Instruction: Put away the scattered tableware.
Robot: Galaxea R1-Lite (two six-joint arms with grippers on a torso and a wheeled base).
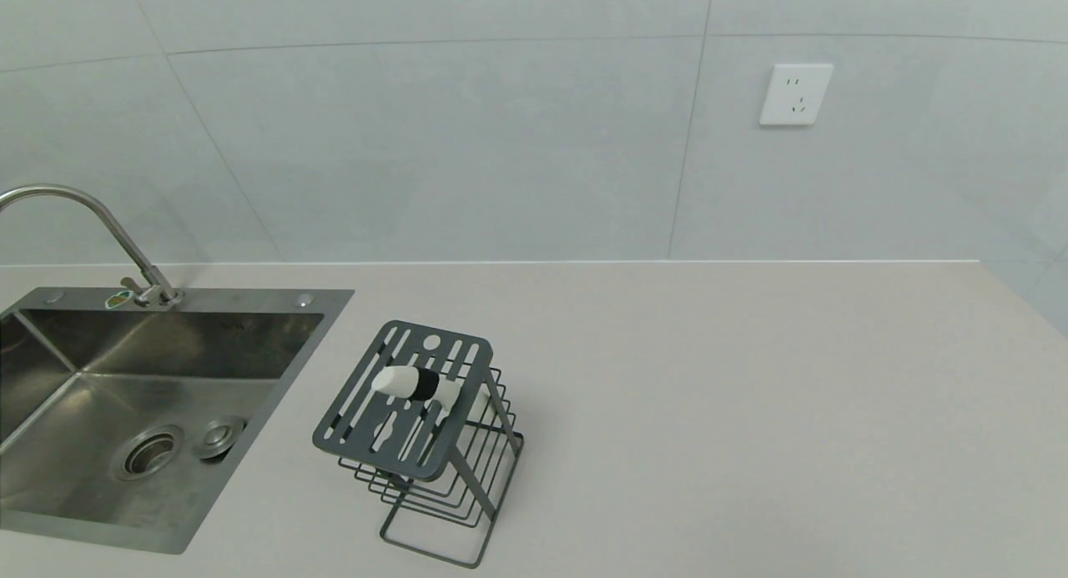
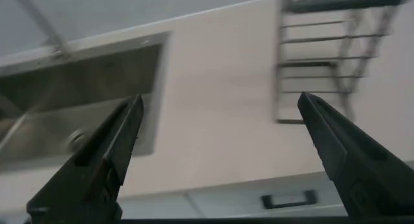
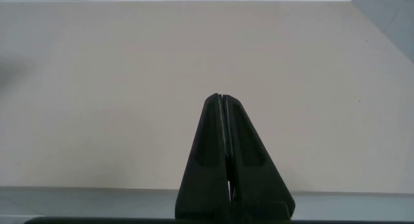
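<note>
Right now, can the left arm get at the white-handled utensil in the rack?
Probably yes. The left gripper is open, with only counter between it and the rack. The utensil handle juts out of the rack's slotted top, with nothing covering it.

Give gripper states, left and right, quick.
Left gripper: open, holding nothing.
Right gripper: closed, holding nothing.

The left end effector (image 2: 220,101) and right end effector (image 3: 222,96) both have matte black, tapering, wedge-shaped fingers (image 2: 349,160).
</note>
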